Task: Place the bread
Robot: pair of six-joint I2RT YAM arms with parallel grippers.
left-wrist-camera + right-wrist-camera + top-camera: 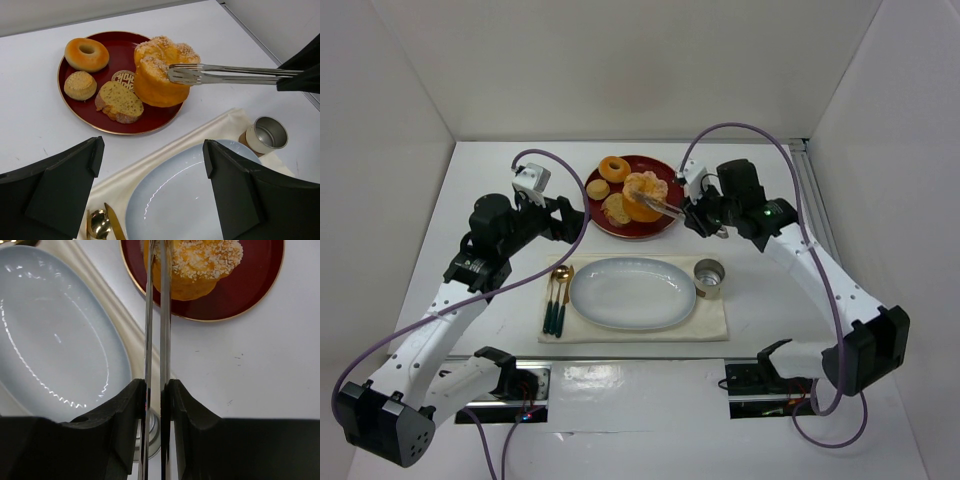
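Steel tongs (225, 75), clamped in the right gripper (155, 385), seem to pinch the bread (157, 75), which sits on the red plate (120, 52). The left gripper (152, 150) hangs to the left of the red plate, fingers apart.

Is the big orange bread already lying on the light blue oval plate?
No, the bread sits on the red plate, apart from the blue oval plate.
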